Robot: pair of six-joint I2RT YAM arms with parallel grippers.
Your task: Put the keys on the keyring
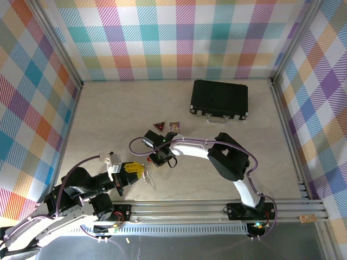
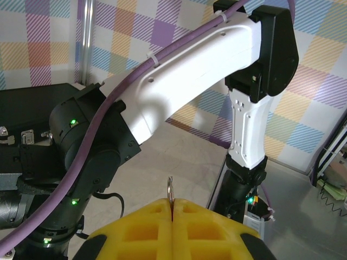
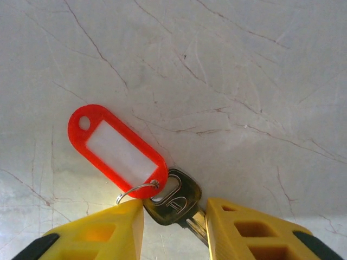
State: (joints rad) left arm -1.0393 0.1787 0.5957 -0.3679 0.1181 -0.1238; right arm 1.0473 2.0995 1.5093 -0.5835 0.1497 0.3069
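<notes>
landmark: black case, at far side of table.
keys: one key w/ red tag, flat on table, nearer the arm bases than the case & off its L end.
R gripper: straight over the key head, jaws part-way apart astride it. Slim gap at one pad, so prob. no clamp yet.
key axis: diagonal across the jaw gap. Tag leads away from the fingertips, blade runs back under one finger.
L gripper: pinched tight on keyring, thin metal edge poking up btw pads. Sits further from case than the key, just beside it.
nearer arm: R, right on it; L only presents the loop.
next (guess): pinch head, lift, short carry to loop. Skewed blade may twist in the grip.
</notes>
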